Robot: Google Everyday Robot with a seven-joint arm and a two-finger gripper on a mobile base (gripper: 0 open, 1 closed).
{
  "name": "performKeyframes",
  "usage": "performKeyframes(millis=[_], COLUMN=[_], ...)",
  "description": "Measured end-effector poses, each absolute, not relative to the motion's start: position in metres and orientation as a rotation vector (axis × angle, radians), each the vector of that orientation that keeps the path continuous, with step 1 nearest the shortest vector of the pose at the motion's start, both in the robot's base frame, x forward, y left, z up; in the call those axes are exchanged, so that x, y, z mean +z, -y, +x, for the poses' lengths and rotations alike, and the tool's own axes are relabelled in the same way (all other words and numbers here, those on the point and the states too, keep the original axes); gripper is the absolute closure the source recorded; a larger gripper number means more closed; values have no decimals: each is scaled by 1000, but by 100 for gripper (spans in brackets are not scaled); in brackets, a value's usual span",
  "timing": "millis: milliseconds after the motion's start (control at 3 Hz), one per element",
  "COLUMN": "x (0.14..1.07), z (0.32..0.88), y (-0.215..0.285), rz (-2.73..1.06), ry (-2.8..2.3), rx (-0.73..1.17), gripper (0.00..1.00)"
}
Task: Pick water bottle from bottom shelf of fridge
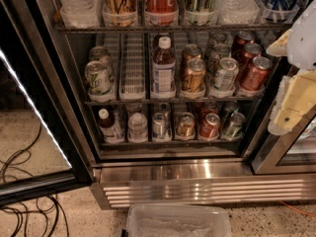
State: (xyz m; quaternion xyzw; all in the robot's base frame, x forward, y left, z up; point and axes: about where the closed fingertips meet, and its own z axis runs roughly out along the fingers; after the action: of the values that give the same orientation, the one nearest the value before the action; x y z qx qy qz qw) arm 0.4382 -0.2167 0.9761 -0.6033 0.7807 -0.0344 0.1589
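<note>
Cream tool (290, 107) at right, clear water bottle (138, 127)

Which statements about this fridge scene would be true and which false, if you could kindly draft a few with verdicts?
1. The water bottle stands on the bottom shelf, in the second lane from the left. True.
2. The pincer is holding the water bottle. False: it hangs at the right edge of the view, well apart from the bottle.
3. A dark-liquid bottle stands just left of the water bottle. True.
4. The door of the fridge is shut. False: it is swung open to the left.
5. A clear plastic bin sits on the floor in front of the fridge. True.
</note>
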Motion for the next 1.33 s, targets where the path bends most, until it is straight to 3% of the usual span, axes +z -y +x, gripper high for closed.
performKeyframes(millis=[667, 1333], x=[975, 932], z=[441, 440], y=[197, 86], rz=[-1624, -1333], ry=[-2230, -2154], rx=[-57, 342], gripper=[0, 0])
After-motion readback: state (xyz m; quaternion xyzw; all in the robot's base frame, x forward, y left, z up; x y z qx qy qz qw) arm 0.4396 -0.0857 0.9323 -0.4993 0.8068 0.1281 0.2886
